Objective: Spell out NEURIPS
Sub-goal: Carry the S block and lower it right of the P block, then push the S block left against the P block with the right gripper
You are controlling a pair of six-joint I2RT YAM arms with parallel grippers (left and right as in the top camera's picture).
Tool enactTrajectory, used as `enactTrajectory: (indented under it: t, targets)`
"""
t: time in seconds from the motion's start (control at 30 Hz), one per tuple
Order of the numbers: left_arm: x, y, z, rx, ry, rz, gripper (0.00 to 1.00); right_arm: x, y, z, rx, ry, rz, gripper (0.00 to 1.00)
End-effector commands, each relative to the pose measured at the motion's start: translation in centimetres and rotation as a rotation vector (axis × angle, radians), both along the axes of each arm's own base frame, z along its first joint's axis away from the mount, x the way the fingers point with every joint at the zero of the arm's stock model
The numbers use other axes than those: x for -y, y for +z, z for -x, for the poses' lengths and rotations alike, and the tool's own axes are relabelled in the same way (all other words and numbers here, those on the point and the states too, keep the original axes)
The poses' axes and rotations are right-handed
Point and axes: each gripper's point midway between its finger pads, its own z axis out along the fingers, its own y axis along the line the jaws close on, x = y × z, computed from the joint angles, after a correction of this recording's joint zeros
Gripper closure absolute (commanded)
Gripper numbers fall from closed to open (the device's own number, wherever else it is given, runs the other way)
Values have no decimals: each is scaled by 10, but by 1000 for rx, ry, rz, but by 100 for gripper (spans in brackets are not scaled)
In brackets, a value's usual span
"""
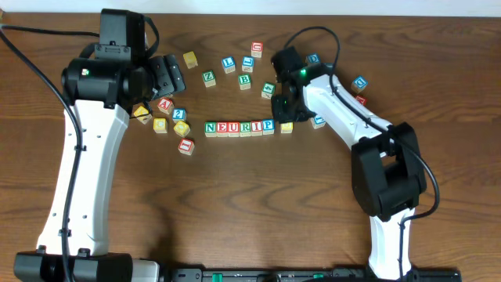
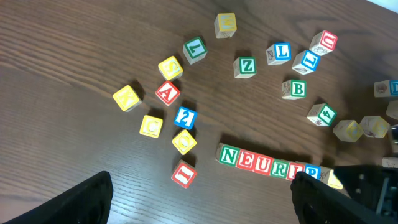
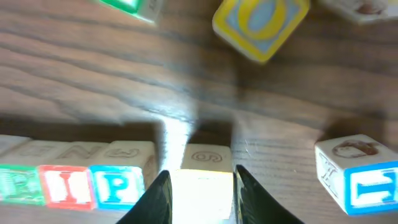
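Six wooden cubes stand in a row reading NEURIP (image 1: pixel 239 127) at the table's middle, also seen in the left wrist view as the row (image 2: pixel 270 165). Just right of the blue P (image 3: pixel 117 185), across a small gap, sits a yellowish-topped cube (image 3: pixel 202 180), the same cube as (image 1: pixel 286 128); an S is carved on its far side. My right gripper (image 3: pixel 202 198) is shut on this cube, one dark finger (image 3: pixel 158 199) against each side. My left gripper (image 2: pixel 202 208) hangs open above the table left of the row, with nothing between its fingers.
Loose cubes lie left of the row: a red A (image 1: pixel 164 103), a blue 2 (image 1: pixel 178 114), a red I (image 1: pixel 185 146) and several yellow ones. Behind the row are Z (image 1: pixel 209 78), L (image 1: pixel 228 64) and B (image 1: pixel 244 80). A yellow O cube (image 3: pixel 261 25) and a blue-lettered cube (image 3: pixel 367 177) lie close to my right gripper.
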Motion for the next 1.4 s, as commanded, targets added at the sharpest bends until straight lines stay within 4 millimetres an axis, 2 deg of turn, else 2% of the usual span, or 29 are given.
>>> enactTrajectory:
  t: [0.0, 0.1, 0.17, 0.4, 0.6, 0.8, 1.37]
  targets:
    - [-2, -5, -1, -12, -13, -17, 10, 0, 19, -15, 17, -39, -22, 73]
    - [-2, -5, -1, -12, -13, -17, 10, 8, 31, -15, 1, -66, -17, 74]
    - [-2, -5, -1, -12, -13, -17, 10, 16, 31, -11, -25, -98, -5, 74]
    - [-2, -5, -1, -12, -13, -17, 10, 41, 10, 5, -98, -184, 67, 77]
    - [-2, -5, -2, -9, -13, -17, 10, 39, -19, 15, -111, -174, 63, 78]
    - [-2, -5, -2, -9, -13, -17, 10, 33, -33, 18, -99, -157, 59, 77]
    - [-2, -5, -2, -9, -13, -17, 10, 16, -34, 14, -58, -109, 42, 76]
